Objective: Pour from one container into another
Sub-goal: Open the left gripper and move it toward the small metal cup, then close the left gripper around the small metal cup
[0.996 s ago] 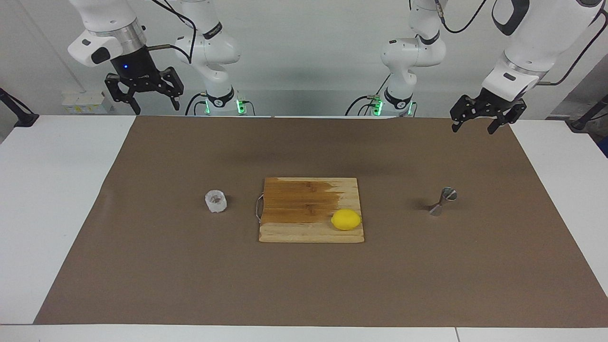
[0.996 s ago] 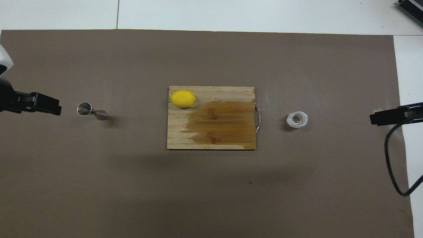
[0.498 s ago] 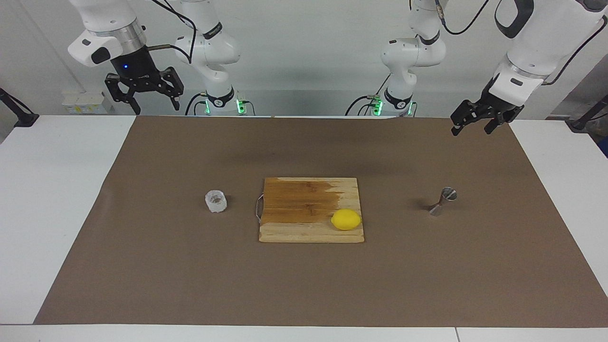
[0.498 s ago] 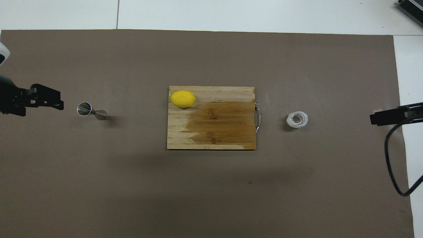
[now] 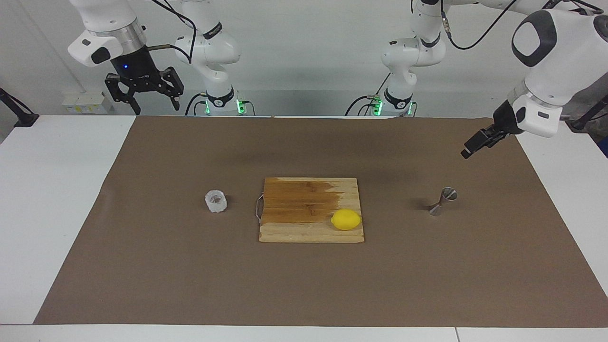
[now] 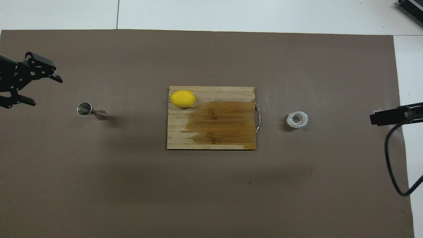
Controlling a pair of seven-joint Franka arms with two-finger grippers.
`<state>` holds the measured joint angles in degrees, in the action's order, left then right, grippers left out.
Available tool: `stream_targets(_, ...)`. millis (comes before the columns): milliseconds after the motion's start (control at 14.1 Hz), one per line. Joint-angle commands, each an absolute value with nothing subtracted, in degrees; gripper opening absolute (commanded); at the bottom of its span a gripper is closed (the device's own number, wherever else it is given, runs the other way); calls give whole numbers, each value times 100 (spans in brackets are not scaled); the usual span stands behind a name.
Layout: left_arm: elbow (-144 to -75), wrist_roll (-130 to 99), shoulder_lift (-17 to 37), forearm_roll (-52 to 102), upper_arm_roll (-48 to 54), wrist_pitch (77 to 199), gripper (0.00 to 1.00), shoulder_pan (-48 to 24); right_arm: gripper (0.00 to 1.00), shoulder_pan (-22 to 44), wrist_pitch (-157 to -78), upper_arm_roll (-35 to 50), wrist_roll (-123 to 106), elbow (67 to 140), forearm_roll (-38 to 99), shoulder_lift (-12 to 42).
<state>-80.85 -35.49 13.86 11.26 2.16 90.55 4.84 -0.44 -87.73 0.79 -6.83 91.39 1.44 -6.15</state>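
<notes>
Count: one crinkled cup (image 5: 216, 201), one steel jigger (image 5: 442, 201), one lemon (image 5: 346, 219), one cutting board (image 5: 304, 199)
Cup, jigger: upright on the bench (image 5: 304, 285), beside the board's two ends
Right claw (image 5: 144, 95): wide open, empty, waiting
Left claw (image 6: 34, 87): spread open, empty, over the bench near the jigger

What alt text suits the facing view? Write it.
A steel jigger, cutting board bearing a lemon, and crinkled whitish cup sit in a row on a brown mat. The left claw hangs over the mat near the jigger; the right claw waits.
</notes>
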Motion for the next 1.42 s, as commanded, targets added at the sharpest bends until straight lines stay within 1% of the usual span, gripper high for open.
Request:
stream_targets(0, -7813, -4304, 1774, 1493, 255, 9298, 100, 755, 100, -88, -8701, 88, -562, 9141, 237, -650)
stream_targets(213, -7805, -5174, 2187, 1888, 246, 9325, 100, 1027, 100, -88, -8701, 88, -562, 9141, 237, -650)
stream_targets(356, -7813, -5675, 2468, 2327, 246, 9579, 100, 1291, 100, -88, -8701, 88, -562, 9141, 237, -650)
stream_targets(498, -7831, -6255, 2741, 2443, 255, 9711, 100, 1370, 100, -88, -8701, 88, -562, 9141, 237, -650)
stream_targets(640, -8075, -6407, 2830, 3221, 255, 9931, 100, 1764, 100, -88, -8701, 88, -562, 9141, 237, -650)
stream_targets(783, -8767, -6425, 2795, 3690, 255, 10385, 100, 1785, 100, -88, -8701, 88, -562, 9141, 237, -650)
stream_targets(925, -9760, -6407, 2516, 4033, 255, 11334, 100, 1767, 100, -88, -8701, 88, -562, 9141, 237, -650)
stream_targets(996, -10156, -6364, 2418, 4069, 264, 11521, 100, 1801, 100, -88, -8701, 88, -562, 9141, 237, -650)
stream_targets(1138, -10571, -6363, 2242, 4506, 255, 11628, 100, 1846, 100, -88, -8701, 88, -562, 9141, 237, -650)
stream_targets(1281, -11151, -6346, 2014, 4946, 255, 11654, 100, 1872, 100, -88, -8701, 88, -562, 9141, 237, -650)
stream_targets(1352, -11284, -6328, 1969, 5053, 264, 11654, 100, 1889, 100, -88, -8701, 88, -562, 9141, 237, -650)
